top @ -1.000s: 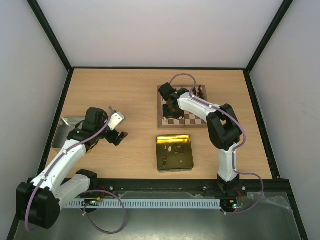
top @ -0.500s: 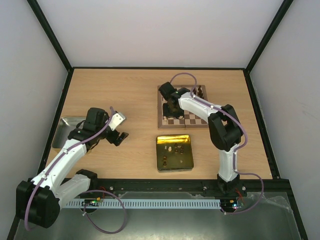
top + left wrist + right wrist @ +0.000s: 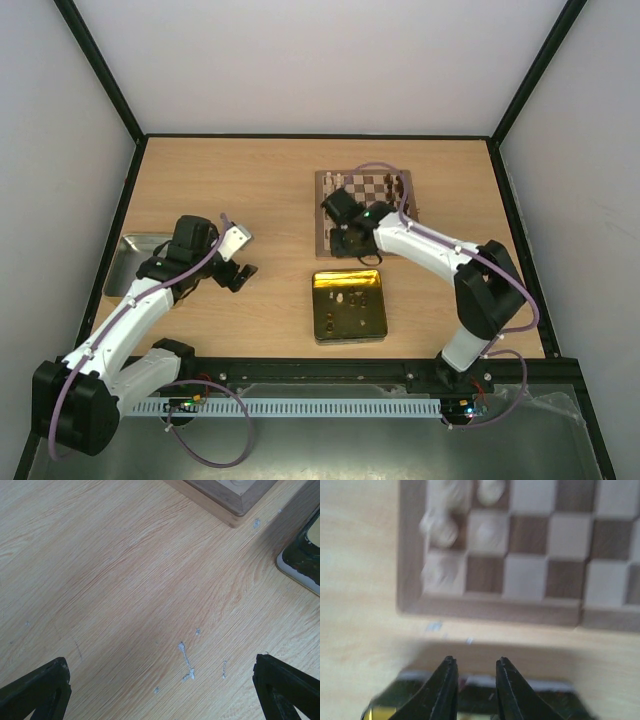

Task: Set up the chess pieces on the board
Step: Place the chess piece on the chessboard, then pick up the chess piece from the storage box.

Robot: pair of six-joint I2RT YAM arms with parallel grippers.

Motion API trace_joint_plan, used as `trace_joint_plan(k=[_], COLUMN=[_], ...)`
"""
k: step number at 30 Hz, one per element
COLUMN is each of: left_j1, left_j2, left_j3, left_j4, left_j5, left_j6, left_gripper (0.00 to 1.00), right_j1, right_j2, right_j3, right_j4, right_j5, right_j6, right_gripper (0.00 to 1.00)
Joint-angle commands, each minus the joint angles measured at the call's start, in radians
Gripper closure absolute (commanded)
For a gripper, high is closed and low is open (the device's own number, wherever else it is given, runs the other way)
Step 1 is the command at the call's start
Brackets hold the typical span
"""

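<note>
The board (image 3: 372, 205) lies at the back right of the table. Pale cream chess pieces (image 3: 327, 180) stand along its left edge and dark pieces (image 3: 402, 184) along its right edge. In the right wrist view, blurred cream pieces (image 3: 442, 530) stand in the corner squares of the board (image 3: 530, 580). My right gripper (image 3: 346, 241) hovers over the board's near left corner. It shows in the right wrist view (image 3: 474, 664) a little open with nothing between the fingers. My left gripper (image 3: 236, 273) is wide open and empty over bare table, its fingertips (image 3: 37, 687) at the frame's lower corners.
A shiny gold tin (image 3: 349, 305) with a few small pieces inside sits just in front of the board; its rim shows in the right wrist view (image 3: 420, 700) and the left wrist view (image 3: 300, 565). A grey metal tray (image 3: 132, 262) lies at the left edge.
My right gripper has drawn back from the board's left squares toward its near edge, above the gap between board and tin. The left arm has not moved.
</note>
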Motion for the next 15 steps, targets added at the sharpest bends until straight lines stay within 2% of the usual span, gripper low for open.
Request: trace_joint_plan(k=[1,15], left_j1=[-0.01,-0.015], left_j2=[0.007,0.006], left_j3=[-0.009,-0.01], left_j4=[0.005,0.007], left_j5=[-0.006,-0.018], left_j6=[-0.011,-0.014], left_gripper=[0.01,0.01], right_j1=[0.122,0.181], right_j2=[-0.07,-0.115], right_j3=[-0.114,-0.301], right_j4=[0.032,0.12], right_j5=[0.014,-0.028], right_j6=[0.088,0.142], right_gripper=[0.79,0.79])
